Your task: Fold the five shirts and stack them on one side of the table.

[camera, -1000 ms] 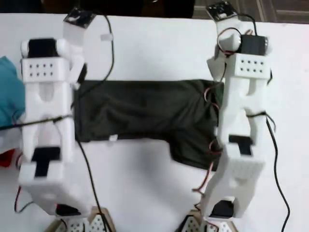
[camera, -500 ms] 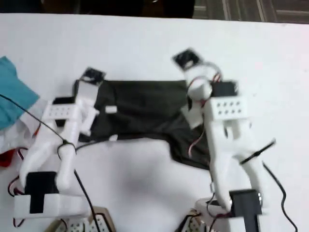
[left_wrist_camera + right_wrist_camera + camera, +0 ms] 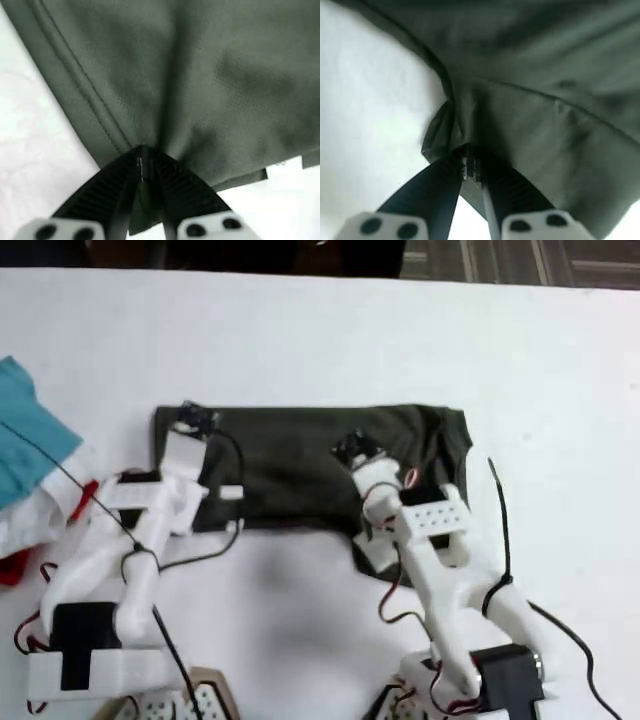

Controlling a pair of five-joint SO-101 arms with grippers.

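A white table (image 3: 300, 330) seen from above; a dark green shirt (image 3: 290, 465) lies flat across its middle as a wide rectangle, with a smaller flap hanging out at the lower corner on the right arm's side. Two white robot arms come in from the near edge; the left arm (image 3: 130, 540) ends over the shirt's left end, and the right arm (image 3: 450, 570) ends over the shirt's right half, near the flap. At the table's left edge, apart from the dark shirt, lies a heap: a teal garment (image 3: 30, 445) on top, white cloth (image 3: 25, 520) below it, red cloth (image 3: 10, 565) at the bottom. The left gripper (image 3: 142, 161) is clenched on a pinch of the dark fabric beside a stitched hem; the right gripper (image 3: 470, 161) is clenched on a bunched fold at the shirt's edge, white table just beside it.
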